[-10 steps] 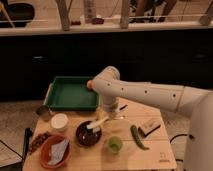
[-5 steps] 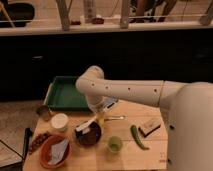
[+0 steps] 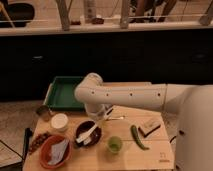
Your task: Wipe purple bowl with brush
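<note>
The purple bowl (image 3: 90, 135) sits on the wooden table (image 3: 150, 155), left of its middle. The brush (image 3: 89, 132), with a whitish handle, lies slanted across the bowl with its lower end at the bowl's front left. My gripper (image 3: 101, 118) hangs from the white arm just above the bowl's back right rim. It is shut on the brush's upper end. The arm's elbow (image 3: 90, 91) hides the table behind the bowl.
A green tray (image 3: 62, 94) stands at the back left. A white cup (image 3: 59, 121) and an orange-red bowl (image 3: 54, 150) stand left of the purple bowl. A green cup (image 3: 115, 145), a green vegetable (image 3: 137, 137) and a brown-and-black block (image 3: 150, 127) lie to its right.
The arm's elbow has swung left over the tray's corner. The brush has slid left and forward across the purple bowl. The bowl has stayed put.
</note>
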Available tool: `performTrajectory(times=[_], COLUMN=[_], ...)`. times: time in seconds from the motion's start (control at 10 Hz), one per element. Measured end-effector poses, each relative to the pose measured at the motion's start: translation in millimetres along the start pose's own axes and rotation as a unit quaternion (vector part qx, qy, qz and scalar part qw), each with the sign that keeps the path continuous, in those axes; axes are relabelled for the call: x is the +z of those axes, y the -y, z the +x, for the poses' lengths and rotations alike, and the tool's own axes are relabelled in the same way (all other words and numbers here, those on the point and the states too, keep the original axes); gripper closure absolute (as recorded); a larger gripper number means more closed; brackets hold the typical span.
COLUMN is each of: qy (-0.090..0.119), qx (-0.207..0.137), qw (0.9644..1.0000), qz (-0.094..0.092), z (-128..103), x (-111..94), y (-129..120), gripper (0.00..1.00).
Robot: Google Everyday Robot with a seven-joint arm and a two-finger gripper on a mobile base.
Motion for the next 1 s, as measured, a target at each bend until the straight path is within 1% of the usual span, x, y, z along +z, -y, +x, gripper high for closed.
performTrajectory(times=[0.2, 0.3, 0.4, 0.6, 0.7, 0.8, 0.9, 1.0], qy=[0.001, -0.001, -0.003, -0.006, -0.006, -0.008, -0.010, -0.013], qx=[0.030, 0.057, 0.067, 0.080, 0.079, 0.072, 0.064, 0.048], qw=[0.9995, 0.9984, 0.9977, 0.9968, 0.9968, 0.9973, 0.9979, 0.9987], qz=[-0.001, 0.001, 0.005, 0.008, 0.009, 0.010, 0.009, 0.008], z=[27.7, 51.1, 62.8, 78.4, 78.1, 72.9, 63.1, 46.0], x=[3.3, 2.7, 0.6, -3.0, -4.9, -7.1, -8.7, -10.0], y=[-15.5, -21.0, -18.1, -7.3, 0.2, 11.6, 23.0, 38.8], gripper=[0.99, 0.99, 0.99, 0.99, 0.99, 0.99, 0.99, 0.99])
